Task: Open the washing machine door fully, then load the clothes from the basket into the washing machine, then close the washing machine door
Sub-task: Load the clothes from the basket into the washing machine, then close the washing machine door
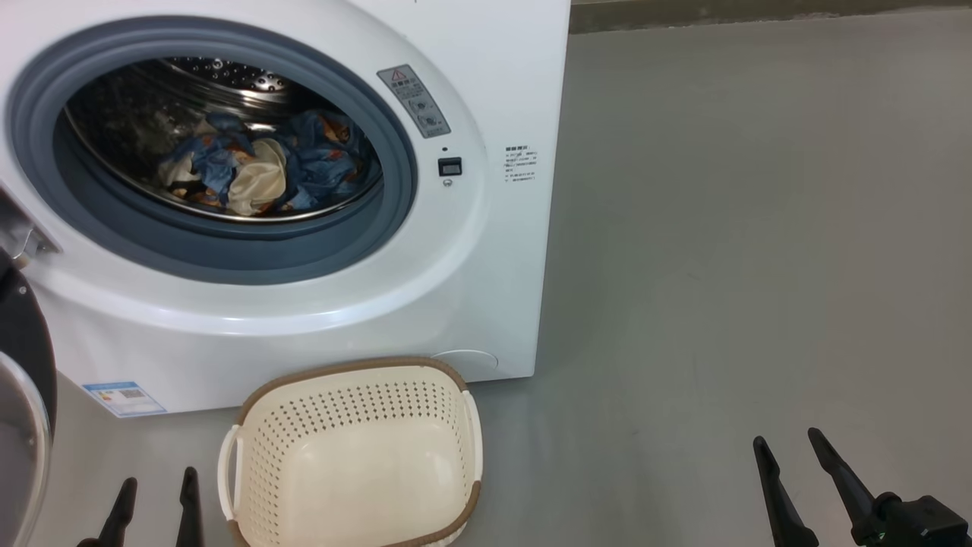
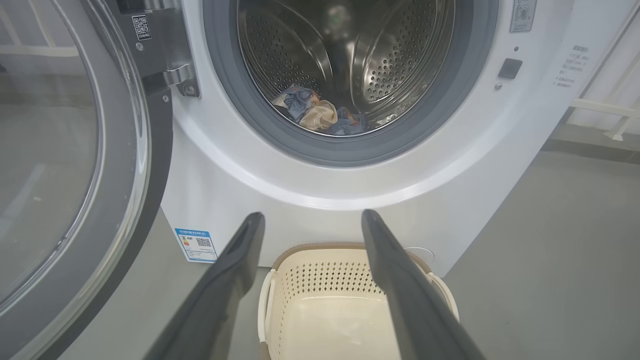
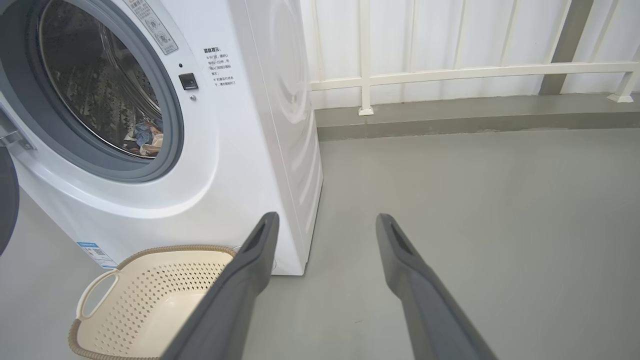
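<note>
— Since clothes (image 1: 250, 163) sit inside the washing machine (image 1: 501, 266), basket (image 1: 349, 372) empty before it, what remains?
— The door (image 2: 75, 175): swung open left of the machine, edge upright, just left of left gripper (image 1: 158, 479), the nearer one. Both it and right gripper (image 1: 788, 439) spread, holding nothing.

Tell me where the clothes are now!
In the head view the clothes lie at the upper left, low in the steel drum of the washing machine, above the cream basket on the floor in front.

Grey floor (image 3: 475, 200) (white railing (image 3: 450, 74))
</note>
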{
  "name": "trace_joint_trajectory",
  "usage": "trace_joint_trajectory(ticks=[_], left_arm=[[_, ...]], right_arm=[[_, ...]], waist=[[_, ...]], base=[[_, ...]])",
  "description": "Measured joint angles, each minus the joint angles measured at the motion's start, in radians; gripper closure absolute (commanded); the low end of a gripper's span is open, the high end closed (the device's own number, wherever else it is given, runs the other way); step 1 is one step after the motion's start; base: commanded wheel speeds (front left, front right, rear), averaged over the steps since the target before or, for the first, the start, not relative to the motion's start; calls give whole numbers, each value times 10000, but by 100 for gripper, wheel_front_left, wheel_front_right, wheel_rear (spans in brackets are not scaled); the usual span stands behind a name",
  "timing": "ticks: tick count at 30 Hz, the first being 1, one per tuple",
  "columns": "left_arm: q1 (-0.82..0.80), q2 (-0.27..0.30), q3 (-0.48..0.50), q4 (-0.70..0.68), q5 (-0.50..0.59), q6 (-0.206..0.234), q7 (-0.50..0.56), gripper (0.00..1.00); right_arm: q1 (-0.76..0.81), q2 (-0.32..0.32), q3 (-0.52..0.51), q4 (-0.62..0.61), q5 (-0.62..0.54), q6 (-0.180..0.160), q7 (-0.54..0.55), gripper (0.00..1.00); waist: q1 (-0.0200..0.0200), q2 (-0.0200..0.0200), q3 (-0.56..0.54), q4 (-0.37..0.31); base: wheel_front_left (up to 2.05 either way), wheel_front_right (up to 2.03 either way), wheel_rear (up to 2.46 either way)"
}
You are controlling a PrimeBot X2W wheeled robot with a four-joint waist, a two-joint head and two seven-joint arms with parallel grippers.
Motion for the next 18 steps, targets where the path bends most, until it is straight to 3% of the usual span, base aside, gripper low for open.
trace_joint_trajectory(ticks=[18], left_arm=[[1, 10, -196, -230, -107, 0, 0, 0]], right_arm=[[3, 33, -42, -19, 0, 0, 0, 0]], waist=[[0, 0, 59, 78]], base=[[-114, 114, 0]])
